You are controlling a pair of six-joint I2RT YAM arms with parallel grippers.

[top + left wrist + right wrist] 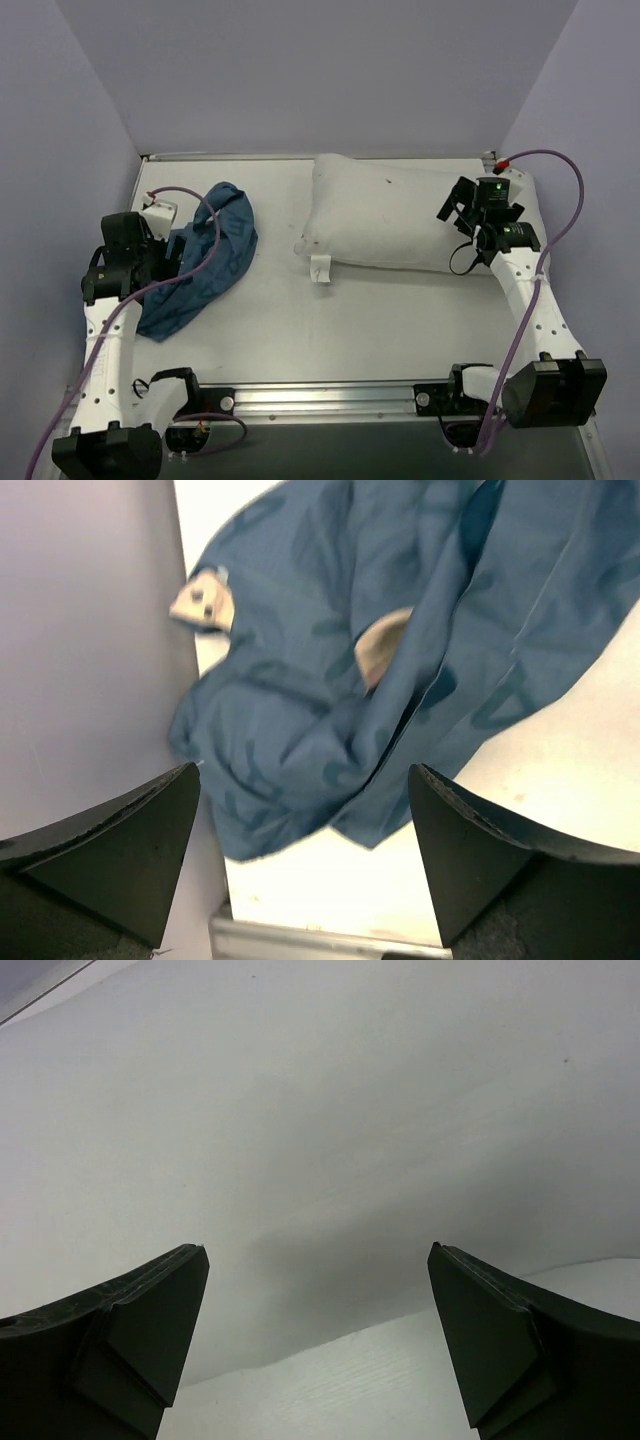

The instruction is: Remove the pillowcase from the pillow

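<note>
One pillowcase (205, 262), one pillow (390, 215), one table (300, 335), two pincers (300, 780) (318, 1250).

Enclosure has plain lavender walls on three sides. Back wall (300, 70) fills the top of frame. Left wall (60, 140) and right wall (600, 110) slant in along the side edges. White table (350, 320) sits centre frame, with thin metal trim (230, 156) on its far edge and an aluminium rail (330, 398) along the near edge. Dark strip (330, 455) below the rail at bottom. Light is even and diffuse, shadows soft.
</note>
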